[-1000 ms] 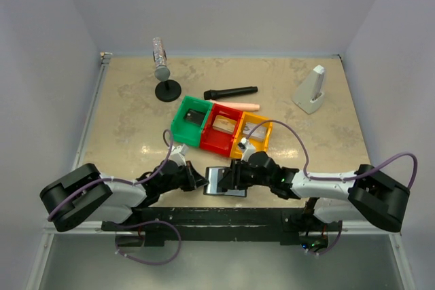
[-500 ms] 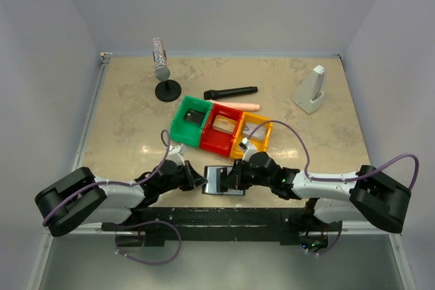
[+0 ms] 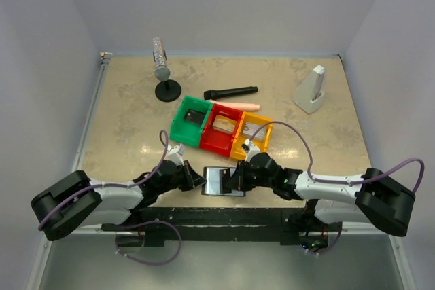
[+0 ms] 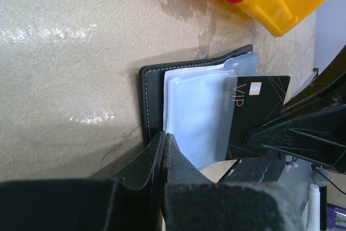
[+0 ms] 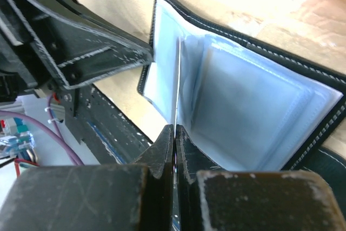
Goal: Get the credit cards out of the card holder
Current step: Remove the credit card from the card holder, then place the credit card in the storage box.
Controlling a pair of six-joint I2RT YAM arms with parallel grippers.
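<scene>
- Left gripper point(image 3: 196, 177): lower centre-left of top view. Fingers together, tips touching left edge of card holder; hold on cover not discernible.
- Card holder point(image 3: 221, 180): lower centre, lying open on table point(image 3: 136, 120), clear sleeves up.
- Black VIP card point(image 4: 258, 113): at holder's right side, left edge overlapped by sleeve.
- Right gripper point(image 3: 239, 177): right of holder, clamped on card.
- Yellow bin point(image 3: 253, 137): just above right gripper.

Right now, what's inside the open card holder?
The card holder is full of clear plastic sleeves, and a black VIP card sticks partly out, pinched by the right gripper. Whether more cards hide in the sleeves cannot be told.
</scene>
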